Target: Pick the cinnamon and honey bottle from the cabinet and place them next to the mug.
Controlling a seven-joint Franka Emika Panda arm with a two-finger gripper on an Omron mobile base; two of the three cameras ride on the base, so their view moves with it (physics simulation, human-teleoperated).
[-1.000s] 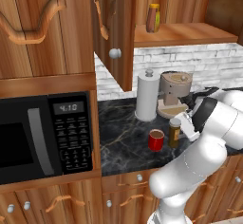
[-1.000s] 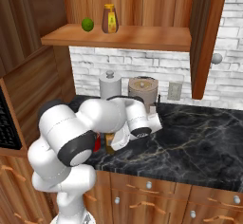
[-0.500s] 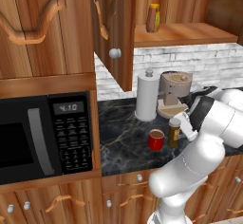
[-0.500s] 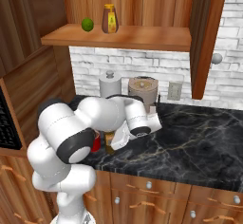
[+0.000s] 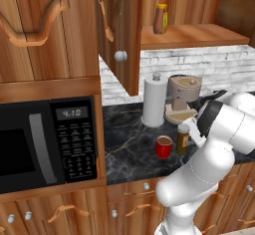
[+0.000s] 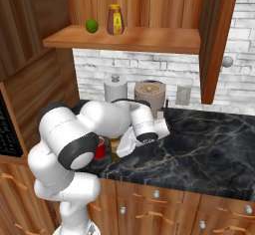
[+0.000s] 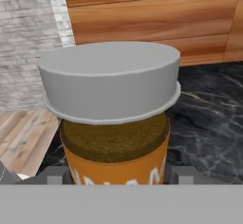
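The cinnamon (image 5: 183, 139), a grey-lidded jar with a brown body and a yellowish label, stands upright on the dark marble counter just right of the red mug (image 5: 163, 147). My gripper (image 5: 189, 137) is shut on the cinnamon (image 7: 111, 90), and a finger (image 7: 56, 174) flanks it on each side. From the right, the jar (image 6: 115, 147) and the mug (image 6: 101, 150) peek out behind my arm. The honey bottle (image 5: 160, 19) stands on the shelf of the open cabinet (image 5: 196, 35), where it (image 6: 115, 20) is next to a lime (image 6: 90, 26).
A white paper-towel roll (image 5: 155, 100) and a round brown appliance (image 5: 183, 95) stand behind the mug. The open cabinet door (image 5: 119, 30) hangs above the counter's left part. A microwave (image 5: 45, 142) sits at the left. Bare counter (image 6: 209, 149) stretches to the right.
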